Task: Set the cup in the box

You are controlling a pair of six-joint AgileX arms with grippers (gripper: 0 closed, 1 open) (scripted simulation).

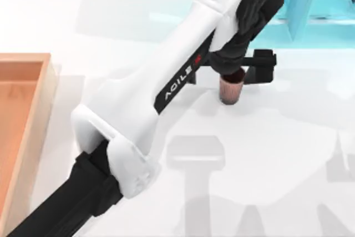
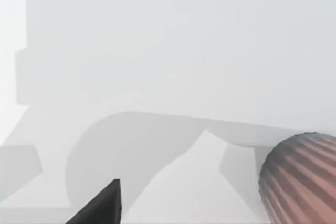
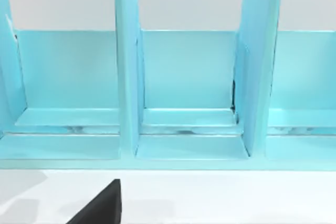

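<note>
One cup (image 1: 231, 90), reddish-brown with fine vertical streaks, stands upright on the white table (image 1: 288, 154) a little right of the middle, toward the far side. The left gripper (image 1: 237, 71) is directly over it: the dark fingers come down at the cup's rim, and a black finger piece (image 1: 262, 66) juts out on the cup's right. Whether the fingers press the cup's wall or merely straddle it I cannot tell. In the left wrist view the cup's ribbed side (image 2: 304, 182) bulges in close to the camera, with one dark fingertip (image 2: 105, 205) a good way off from it across the pale tabletop.

The box (image 1: 25, 131) of light orange-brown wood lies at the table's left edge, well apart from the cup, its thick pale rim running along the right side of its shallow floor.

The table is plain glossy white, crossed by soft grey shadows of the arms. Along the far right edge stands a turquoise shelf-like frame (image 1: 310, 4); the right wrist view faces its upright dividers (image 3: 126, 66) and open bays, with a dark fingertip (image 3: 102, 205) of the right gripper low in front.

The left arm (image 1: 166, 87) stretches diagonally from the near left corner up across the table, its white links marked AGILEX, its wrist bent downward over the cup
</note>
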